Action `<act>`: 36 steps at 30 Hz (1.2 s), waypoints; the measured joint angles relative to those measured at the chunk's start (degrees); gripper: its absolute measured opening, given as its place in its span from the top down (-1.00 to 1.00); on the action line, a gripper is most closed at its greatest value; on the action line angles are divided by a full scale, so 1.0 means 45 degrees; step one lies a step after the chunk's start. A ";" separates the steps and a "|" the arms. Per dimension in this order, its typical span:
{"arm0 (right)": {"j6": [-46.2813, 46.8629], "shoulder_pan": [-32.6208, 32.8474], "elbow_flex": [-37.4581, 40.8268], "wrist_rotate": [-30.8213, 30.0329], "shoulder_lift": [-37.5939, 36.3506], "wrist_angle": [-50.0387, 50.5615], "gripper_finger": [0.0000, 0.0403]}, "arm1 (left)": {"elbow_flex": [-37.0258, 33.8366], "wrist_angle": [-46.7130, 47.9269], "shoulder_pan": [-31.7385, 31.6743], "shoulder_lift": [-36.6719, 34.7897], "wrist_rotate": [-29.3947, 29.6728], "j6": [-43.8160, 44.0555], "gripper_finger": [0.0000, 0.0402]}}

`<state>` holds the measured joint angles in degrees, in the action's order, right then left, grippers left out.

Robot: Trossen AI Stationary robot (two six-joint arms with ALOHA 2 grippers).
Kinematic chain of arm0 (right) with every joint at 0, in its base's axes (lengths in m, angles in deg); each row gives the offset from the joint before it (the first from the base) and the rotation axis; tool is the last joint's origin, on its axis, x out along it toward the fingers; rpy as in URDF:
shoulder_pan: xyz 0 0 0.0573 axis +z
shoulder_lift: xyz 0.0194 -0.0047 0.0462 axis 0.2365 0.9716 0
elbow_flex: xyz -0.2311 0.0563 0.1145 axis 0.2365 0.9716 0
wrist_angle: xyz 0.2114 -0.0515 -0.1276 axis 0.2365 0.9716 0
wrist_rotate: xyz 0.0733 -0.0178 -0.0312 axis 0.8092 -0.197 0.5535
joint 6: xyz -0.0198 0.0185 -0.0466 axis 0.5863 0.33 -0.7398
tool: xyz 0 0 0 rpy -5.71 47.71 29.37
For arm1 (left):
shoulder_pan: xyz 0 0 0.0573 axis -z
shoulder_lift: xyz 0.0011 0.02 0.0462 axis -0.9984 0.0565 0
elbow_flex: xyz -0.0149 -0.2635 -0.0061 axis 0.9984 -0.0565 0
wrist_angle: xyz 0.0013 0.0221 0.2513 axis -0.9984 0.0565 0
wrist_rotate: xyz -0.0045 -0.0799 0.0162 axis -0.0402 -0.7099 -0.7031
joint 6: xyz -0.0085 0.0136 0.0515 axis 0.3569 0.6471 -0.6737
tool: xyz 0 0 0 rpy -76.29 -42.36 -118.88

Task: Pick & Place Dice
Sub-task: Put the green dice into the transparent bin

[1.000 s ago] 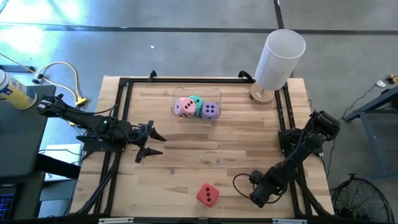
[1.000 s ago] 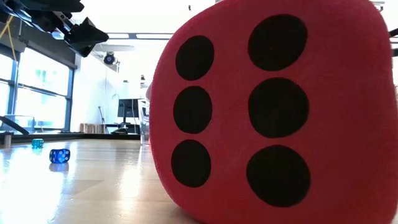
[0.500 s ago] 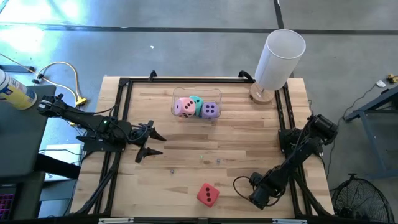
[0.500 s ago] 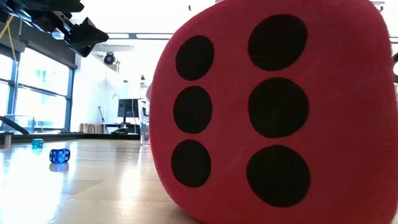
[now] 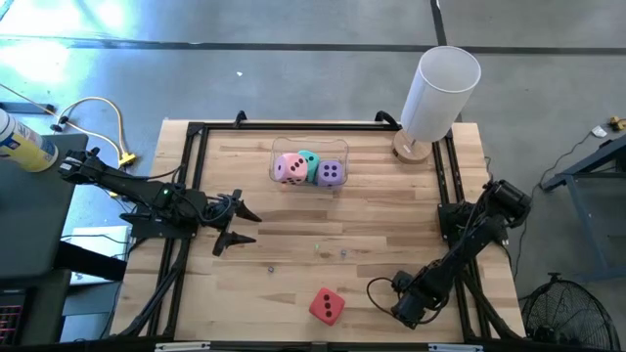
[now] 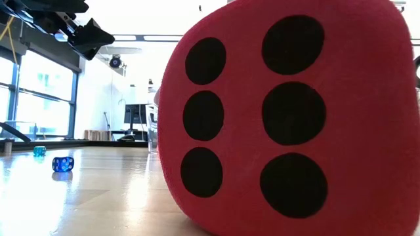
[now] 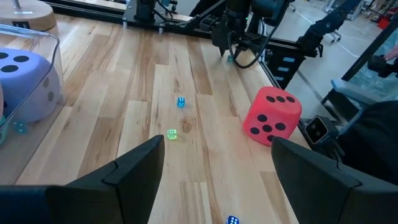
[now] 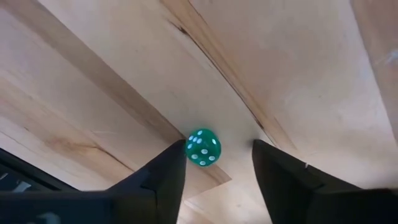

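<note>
R gripper (image 5: 409, 311) low at table's near-right edge; only its wrist cam shows a tiny green die (image 8: 203, 148) between narrowly parted fingers, touching one. L gripper (image 5: 235, 223) wide, empty, hovering mid-left. Red die (image 5: 327, 306) near front; pink (image 5: 289, 167), teal (image 5: 308, 157), purple (image 5: 331, 173) in clear bin (image 5: 309, 143).

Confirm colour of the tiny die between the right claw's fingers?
Green with white pips; right wrist view shows it best.

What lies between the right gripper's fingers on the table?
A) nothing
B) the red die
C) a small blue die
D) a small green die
D: the right wrist view shows a small green die on the wood between the right gripper fingers, touching one.
</note>
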<state>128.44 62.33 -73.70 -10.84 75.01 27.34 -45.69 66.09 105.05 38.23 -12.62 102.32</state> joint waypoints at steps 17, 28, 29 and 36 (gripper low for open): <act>-0.0660 -0.0010 0.0000 -0.0290 -0.0001 -0.0049 0.44 | 0.0000 -0.0002 0.0000 0.0001 0.0001 -0.0009 -0.42; -0.2352 -0.0650 0.0000 -0.0095 -0.0060 -0.0083 0.83 | 0.0000 0.0001 0.0003 0.0004 0.0000 -0.0023 -0.42; -0.2534 -0.0738 0.0000 -0.0253 -0.0109 -0.0063 0.83 | 0.0000 0.0001 0.0004 0.0003 0.0003 -0.0023 -0.42; -0.4550 -0.1713 -0.0531 -0.1468 -0.0482 0.1607 0.83 | 0.0000 -0.0007 0.0000 0.0001 0.0003 -0.0023 -0.42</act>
<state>107.96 54.62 -76.08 -17.45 72.84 34.57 -45.69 66.05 105.05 38.24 -12.61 102.22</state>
